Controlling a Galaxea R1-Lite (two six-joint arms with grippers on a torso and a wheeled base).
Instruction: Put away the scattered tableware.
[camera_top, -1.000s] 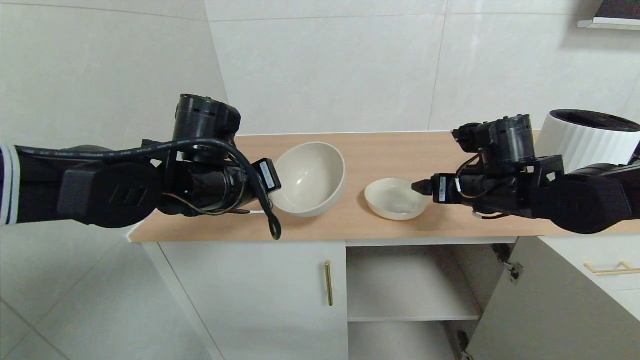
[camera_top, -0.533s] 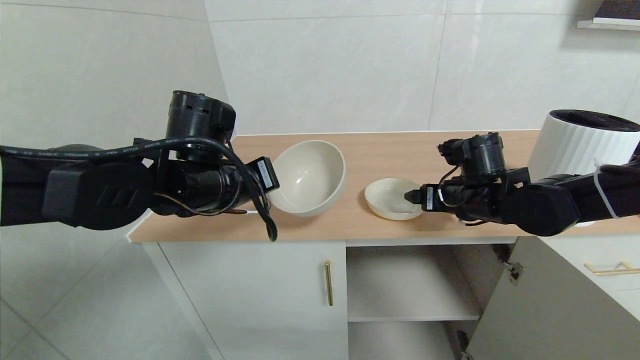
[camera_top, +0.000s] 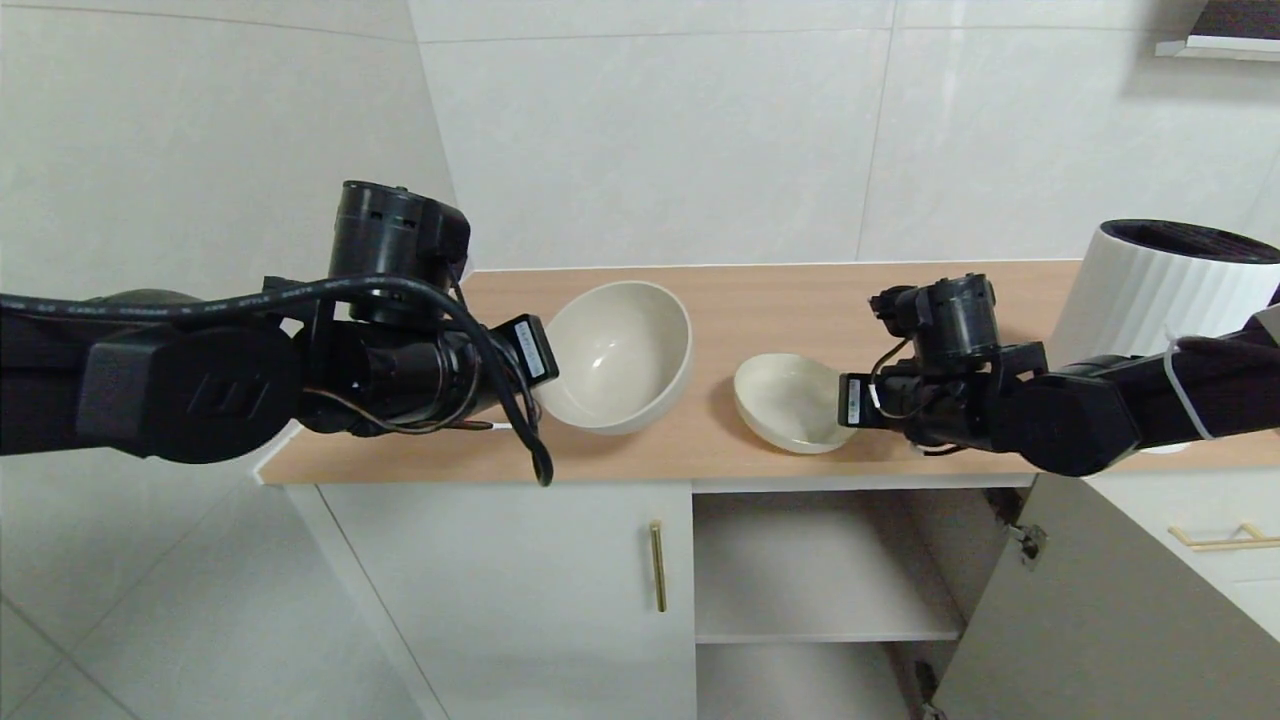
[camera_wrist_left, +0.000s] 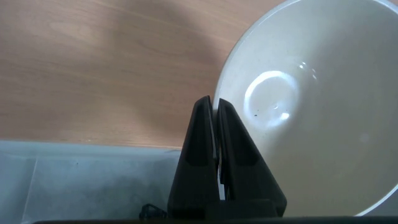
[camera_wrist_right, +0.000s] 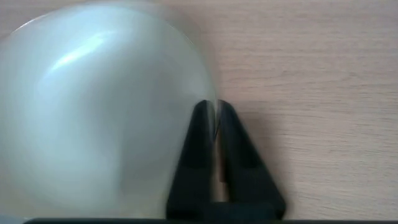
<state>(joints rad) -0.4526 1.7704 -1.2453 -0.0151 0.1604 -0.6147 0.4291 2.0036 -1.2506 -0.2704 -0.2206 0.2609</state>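
A large cream bowl is tilted on the wooden counter, with my left gripper shut on its rim. To its right a small pale bowl is tipped up on its edge, and my right gripper is shut on its rim. In the head view the left gripper is at the large bowl's left side and the right gripper at the small bowl's right side. Both bowls look empty inside.
A white ribbed container stands at the counter's right end. Below the counter, the right cabinet door hangs open, showing a white shelf. The left door with a brass handle is shut. A tiled wall lies behind.
My right gripper shut on the small bowl's rim and tipped that bowl up from lying flat. The left arm and the large bowl lifted very slightly.
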